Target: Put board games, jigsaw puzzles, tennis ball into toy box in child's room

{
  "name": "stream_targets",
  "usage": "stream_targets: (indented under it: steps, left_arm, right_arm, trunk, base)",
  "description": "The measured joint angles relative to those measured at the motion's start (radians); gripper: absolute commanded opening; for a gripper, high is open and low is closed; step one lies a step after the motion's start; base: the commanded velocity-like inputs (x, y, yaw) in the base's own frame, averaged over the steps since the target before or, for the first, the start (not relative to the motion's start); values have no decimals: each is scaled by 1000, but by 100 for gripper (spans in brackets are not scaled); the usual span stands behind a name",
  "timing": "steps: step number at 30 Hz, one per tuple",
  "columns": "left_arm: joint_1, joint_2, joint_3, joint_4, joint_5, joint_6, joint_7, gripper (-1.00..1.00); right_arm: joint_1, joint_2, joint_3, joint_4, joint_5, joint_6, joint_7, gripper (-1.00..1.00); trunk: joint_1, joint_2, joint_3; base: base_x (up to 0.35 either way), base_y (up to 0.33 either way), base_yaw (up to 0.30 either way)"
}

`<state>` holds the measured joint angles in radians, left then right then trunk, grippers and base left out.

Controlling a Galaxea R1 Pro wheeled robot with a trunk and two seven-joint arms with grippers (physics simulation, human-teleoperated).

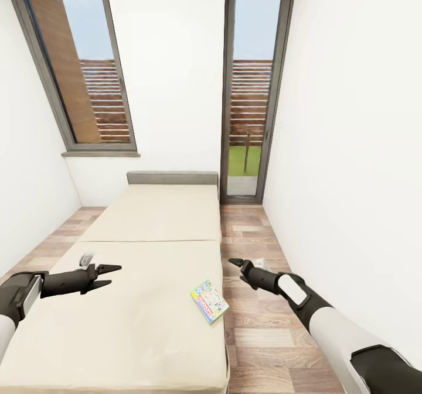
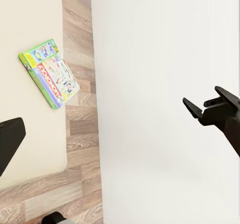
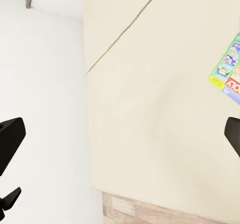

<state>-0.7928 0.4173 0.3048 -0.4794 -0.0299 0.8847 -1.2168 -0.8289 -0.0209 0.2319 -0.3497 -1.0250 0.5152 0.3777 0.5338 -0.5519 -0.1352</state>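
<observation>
You face a narrow white-walled room (image 1: 176, 60). A cream bed (image 1: 146, 230) with a grey headboard (image 1: 172, 177) runs along the wood-plank floor (image 1: 252, 236). A window (image 1: 76, 66) and a tall glass door (image 1: 252, 84) admit daylight.

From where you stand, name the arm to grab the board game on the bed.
Right, probably. The board game lies at the bed's right edge, closer to the open right pincer than the open left pincer.
</observation>
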Motion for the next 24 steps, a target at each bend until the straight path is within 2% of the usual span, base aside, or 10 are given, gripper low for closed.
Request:
stream_targets:
  steps: [6, 15, 19, 24]
  left_arm:
    - [1, 2, -1, 1, -3, 0, -25, 100]
    - [2, 2, -2, 1, -4, 0, -40, 100]
    - [3, 6, -1, 1, -7, -1, -65, 100]
    - [4, 15, -1, 1, -10, -1, -104, 100]
  right_arm:
    - [0, -3, -2, 1, -33, 1, 5, 100]
    - [26, -4, -3, 1, -52, -1, 52, 100]
    - [35, -4, -3, 1, -56, -2, 80, 100]
    - [41, -1, -3, 0, -55, -5, 83, 100]
  trunk:
    - [23, -42, -19]
    - [58, -105, -47]
    - [73, -133, -60]
    - [92, -168, -76]
  base:
    - [0, 0, 0]
    - [0, 0, 0]
    - [0, 0, 0]
    - [0, 0, 0]
